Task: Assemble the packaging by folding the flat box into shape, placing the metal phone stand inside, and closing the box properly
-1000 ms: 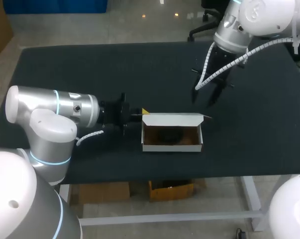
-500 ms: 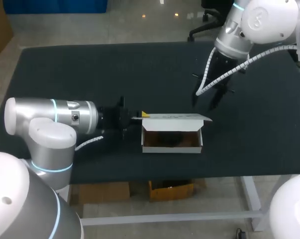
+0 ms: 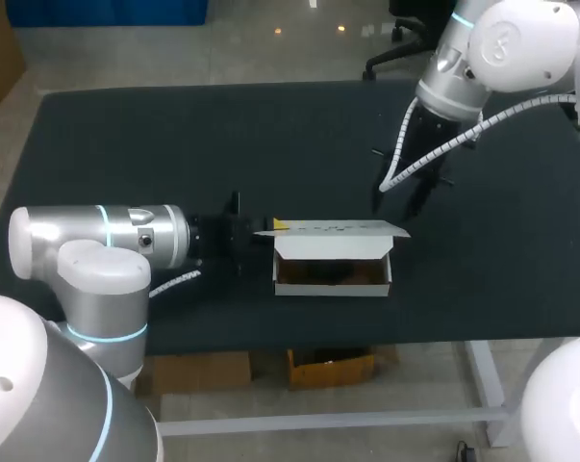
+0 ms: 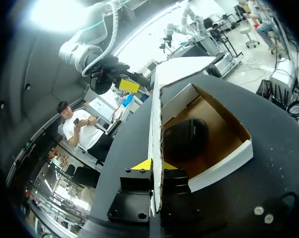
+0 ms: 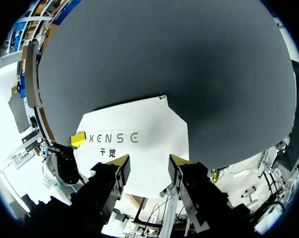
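Left claw (image 3: 275,227), left of centre, is closed on the end of the lid (image 3: 333,228), whose edge runs between its fingers. Pushed down while pinched like this, the lid could buckle, or the box (image 3: 333,279) could skid on the table (image 3: 174,144). The box, stand (image 4: 184,139) inside, lies just right of that claw. Right claw (image 3: 405,197), upper right, hangs open and empty above the lid.

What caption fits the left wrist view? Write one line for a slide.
Left jaws pinch the raised lid of the white box, the dark phone stand lying inside.
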Controlling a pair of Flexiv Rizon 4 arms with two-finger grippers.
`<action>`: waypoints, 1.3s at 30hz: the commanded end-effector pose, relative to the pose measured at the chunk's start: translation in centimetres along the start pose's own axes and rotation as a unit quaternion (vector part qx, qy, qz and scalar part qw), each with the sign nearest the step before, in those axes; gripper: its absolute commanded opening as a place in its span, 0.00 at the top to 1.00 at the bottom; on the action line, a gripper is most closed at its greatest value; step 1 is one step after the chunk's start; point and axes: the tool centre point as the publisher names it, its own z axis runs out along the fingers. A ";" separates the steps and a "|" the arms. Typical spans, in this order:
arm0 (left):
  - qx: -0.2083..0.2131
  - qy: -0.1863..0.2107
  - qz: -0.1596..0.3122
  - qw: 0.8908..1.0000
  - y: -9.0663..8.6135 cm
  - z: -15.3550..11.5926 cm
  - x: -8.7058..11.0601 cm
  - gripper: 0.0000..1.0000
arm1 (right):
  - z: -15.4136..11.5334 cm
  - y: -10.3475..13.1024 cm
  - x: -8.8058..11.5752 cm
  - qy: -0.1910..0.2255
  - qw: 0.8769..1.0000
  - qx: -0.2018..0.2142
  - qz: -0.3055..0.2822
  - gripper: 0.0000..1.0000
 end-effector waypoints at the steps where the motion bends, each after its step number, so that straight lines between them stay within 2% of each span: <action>1: 0.001 -0.008 0.002 1.000 0.1 0.0 0.5 1.00 | 0.6 -0.4 -0.9 0.020 1.000 -0.001 -0.006 0.52; 8: 0.003 -0.008 0.004 1.000 0.1 0.0 0.6 1.00 | 1.0 -0.2 -1.8 0.055 0.998 0.007 -0.027 0.51; 27: 0.006 -0.016 0.006 1.000 0.1 -0.3 0.7 1.00 | 1.6 -0.2 -1.1 0.051 0.997 0.027 -0.057 0.54; 30: 0.006 -0.019 0.006 1.000 0.0 -0.4 0.8 0.93 | 1.7 -0.3 -1.1 0.049 0.997 0.027 -0.058 0.55; 33: 0.006 -0.024 0.005 1.000 0.1 -0.5 0.8 0.79 | 1.8 -0.3 -1.1 0.047 0.997 0.028 -0.058 0.56; 36: 0.005 -0.031 0.002 1.000 0.1 -0.8 0.7 0.70 | 1.9 -0.3 -1.2 0.047 0.997 0.029 -0.058 0.56; 38: 0.005 -0.034 0.001 0.999 0.1 -1.0 0.7 0.64 | 2.0 -0.3 -1.2 0.046 0.997 0.030 -0.057 0.57; 39: 0.003 -0.036 0.001 0.999 0.2 -1.1 0.7 0.65 | 2.0 -0.3 -1.2 0.046 0.997 0.030 -0.057 0.57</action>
